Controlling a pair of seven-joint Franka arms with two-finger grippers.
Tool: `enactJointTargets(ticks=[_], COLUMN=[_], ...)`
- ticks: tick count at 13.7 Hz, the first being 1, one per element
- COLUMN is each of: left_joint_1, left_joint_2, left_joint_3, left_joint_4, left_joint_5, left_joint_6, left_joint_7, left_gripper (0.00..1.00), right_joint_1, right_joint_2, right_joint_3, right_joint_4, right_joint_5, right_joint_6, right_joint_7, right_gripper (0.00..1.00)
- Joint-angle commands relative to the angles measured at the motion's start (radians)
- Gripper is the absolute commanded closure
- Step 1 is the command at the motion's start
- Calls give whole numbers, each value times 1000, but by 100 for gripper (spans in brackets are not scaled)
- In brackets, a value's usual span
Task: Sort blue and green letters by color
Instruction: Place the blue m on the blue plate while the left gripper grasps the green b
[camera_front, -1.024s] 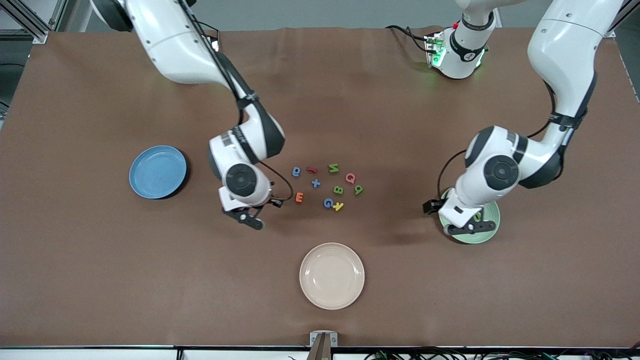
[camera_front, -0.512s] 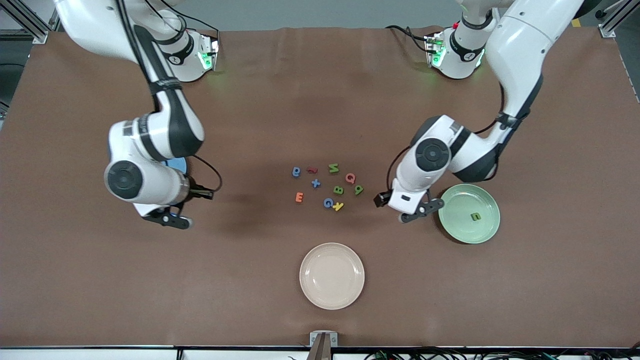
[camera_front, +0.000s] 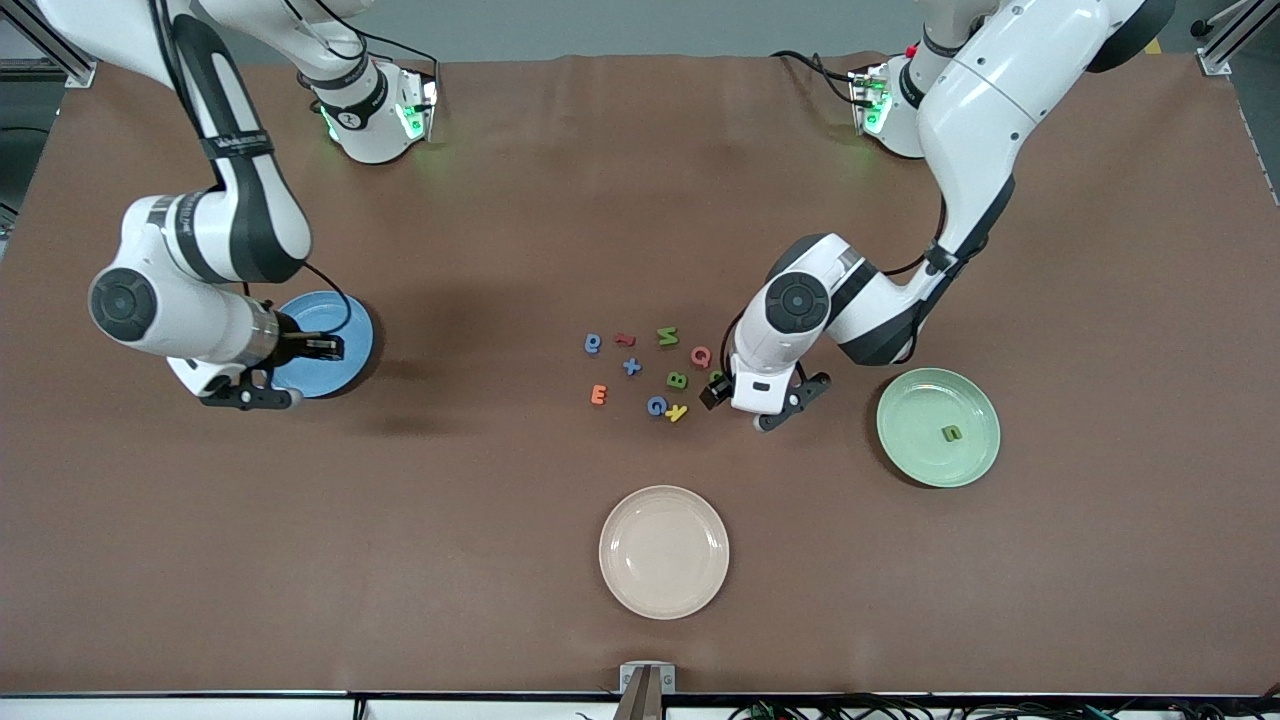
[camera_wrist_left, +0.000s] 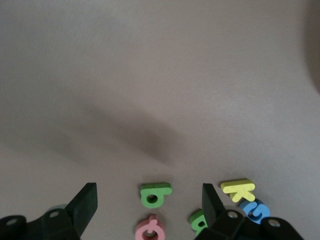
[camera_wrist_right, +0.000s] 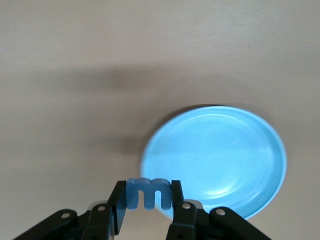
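Observation:
My right gripper (camera_front: 255, 398) is shut on a blue letter m (camera_wrist_right: 149, 194) and holds it over the edge of the blue plate (camera_front: 335, 355), which shows in the right wrist view (camera_wrist_right: 215, 155). My left gripper (camera_front: 790, 402) is open and empty over the letter cluster's end toward the left arm; the green q (camera_wrist_left: 155, 194) lies between its fingers (camera_wrist_left: 86, 200). On the table lie blue Q (camera_front: 593, 343), blue x (camera_front: 631, 366), blue G (camera_front: 656, 405), green M (camera_front: 667, 336) and green B (camera_front: 677, 380). A green u (camera_front: 951, 433) lies in the green plate (camera_front: 915, 415).
Red (camera_front: 624, 340), pink Q (camera_front: 701, 355), orange E (camera_front: 598, 394) and yellow K (camera_front: 677, 412) letters lie mixed in the cluster. A beige plate (camera_front: 664, 551) stands nearer the front camera than the cluster.
My right gripper has carried the blue m from beside the cluster to the blue plate. My left gripper has moved off the green plate, where the green u now lies, to the cluster.

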Motion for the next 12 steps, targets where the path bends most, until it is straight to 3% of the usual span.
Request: enactJointTargets(ticks=[1,7,12], left_joint_1=[-53,-105,-118], left_joint_2=[2,36,76], left_joint_3=[42,73,74], left_joint_4=[15,24,67], left_joint_5=[29,29,35], left_joint_6=[1,1,1], left_joint_7=[-120,-169,-183], left_gripper=[15,29,30], right_joint_1=[-71,-155,-169], right_joint_2=[-46,31,138], right_joint_3=[18,18,19], right_joint_4=[-142,-156,-124], right_joint_5=[-18,-18,-15], right_joint_6=[144,268,350], right_joint_7=[-92,-123,-82], right_gripper=[97,96,92])
